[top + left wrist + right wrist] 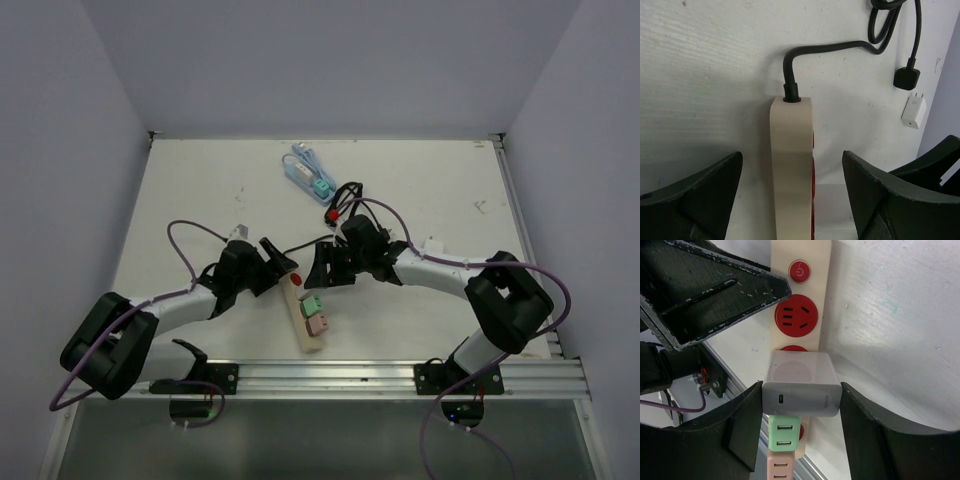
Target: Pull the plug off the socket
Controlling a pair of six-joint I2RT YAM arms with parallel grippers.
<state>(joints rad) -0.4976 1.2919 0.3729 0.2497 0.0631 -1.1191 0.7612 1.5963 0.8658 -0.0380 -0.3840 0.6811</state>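
From above, the cream plastic power strip (303,318) lies at the near edge of the white table (200,190), with the left gripper (283,262) and right gripper (322,268) over its far end. The left wrist view shows that gripper's jaws wide apart, straddling the strip without touching it. In the right wrist view, the fingers are clamped on the white square charger plug (802,382), which is seated in the strip.
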